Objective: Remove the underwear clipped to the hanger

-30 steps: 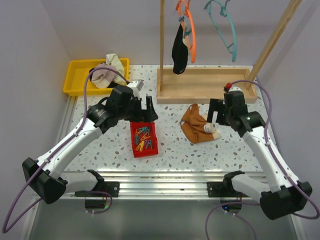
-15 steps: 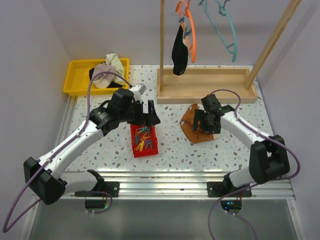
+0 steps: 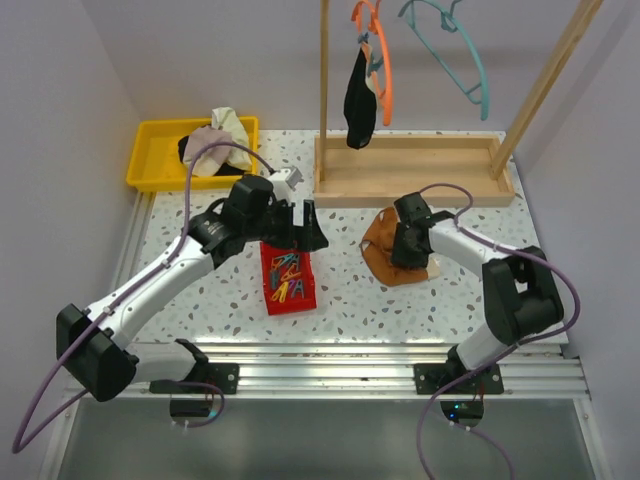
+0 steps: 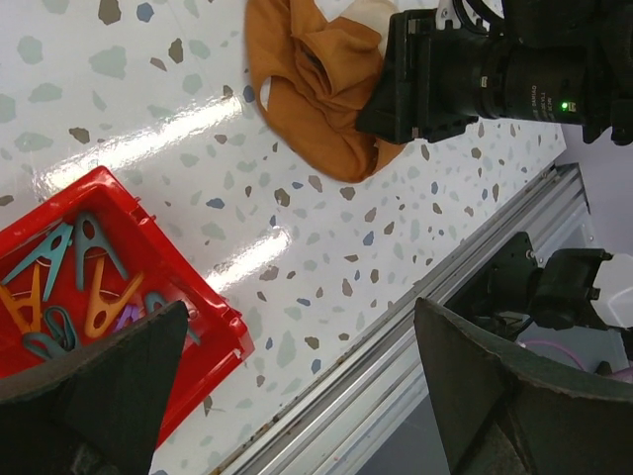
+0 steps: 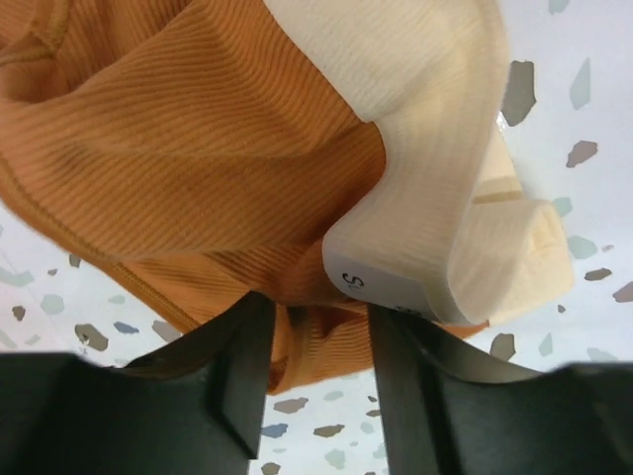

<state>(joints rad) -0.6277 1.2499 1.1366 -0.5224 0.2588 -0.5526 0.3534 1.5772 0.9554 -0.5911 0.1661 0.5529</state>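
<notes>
The rust-brown underwear point(image 3: 383, 250) with a cream band lies crumpled on the speckled table in front of the wooden rack. My right gripper point(image 3: 402, 250) is down on it. In the right wrist view its fingers point(image 5: 237, 366) have a fold of the orange cloth point(image 5: 198, 129) between them, and the right gripper point(image 5: 312, 332) is still closing on it. The black underwear point(image 3: 358, 100) hangs clipped to the orange hanger point(image 3: 384, 80). My left gripper point(image 3: 305, 232) hovers open over the table point(image 4: 297, 307), left of the brown garment point(image 4: 316, 89).
A red bin point(image 3: 288, 278) of coloured clothes pegs sits under the left gripper. A yellow tray point(image 3: 150, 160) at back left holds a cloth bundle point(image 3: 215, 140). The wooden rack base point(image 3: 410, 170) stands behind, with a bare teal hanger point(image 3: 470, 70) above.
My right arm swung left and down onto the rust-brown underwear and its jaws are closing on a fold. The left gripper drifted slightly right. The teal hanger swung.
</notes>
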